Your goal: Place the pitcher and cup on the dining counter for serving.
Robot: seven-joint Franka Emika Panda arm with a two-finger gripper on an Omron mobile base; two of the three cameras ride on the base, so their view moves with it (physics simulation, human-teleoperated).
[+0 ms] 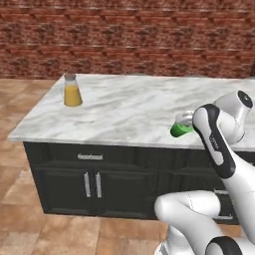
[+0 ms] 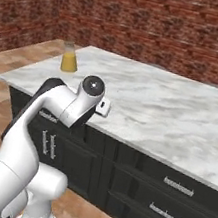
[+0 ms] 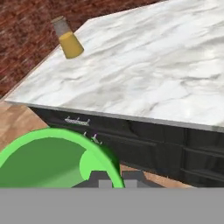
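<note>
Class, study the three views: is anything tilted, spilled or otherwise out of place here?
One thing: the green cup is tipped well off upright in the shut gripper, near the dining counter front edge, not yet set down. The pitcher stands upright on the marble, with nothing spilled.

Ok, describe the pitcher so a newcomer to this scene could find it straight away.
Start at the long marble dining counter before the brick wall. Near its far left corner stands the pitcher, a clear cone holding orange liquid. Nothing stands near it; the green cup sits tilted in the gripper.
</note>
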